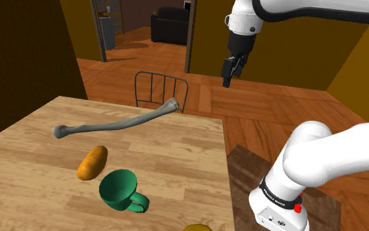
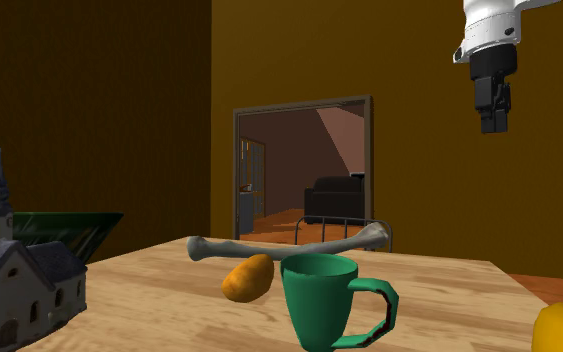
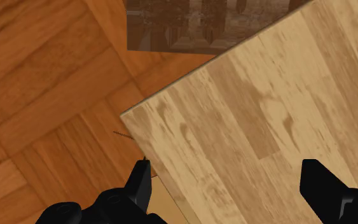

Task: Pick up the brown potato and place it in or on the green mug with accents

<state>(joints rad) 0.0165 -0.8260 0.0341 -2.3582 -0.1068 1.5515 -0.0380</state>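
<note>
Shoulder view high above table, second exterior view low across it, wrist view down onto its corner

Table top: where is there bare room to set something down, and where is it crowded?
Bare: the wide strip of table between the mug and its right edge in the shoulder view, and the stretch left of the potato. Crowded: potato and mug sit close together, the bone just behind them.

Orange-brown potato lies near green mug — gripper raised, well apart.

No text is legible; lettering on the arm's black band is unreadable.
</note>
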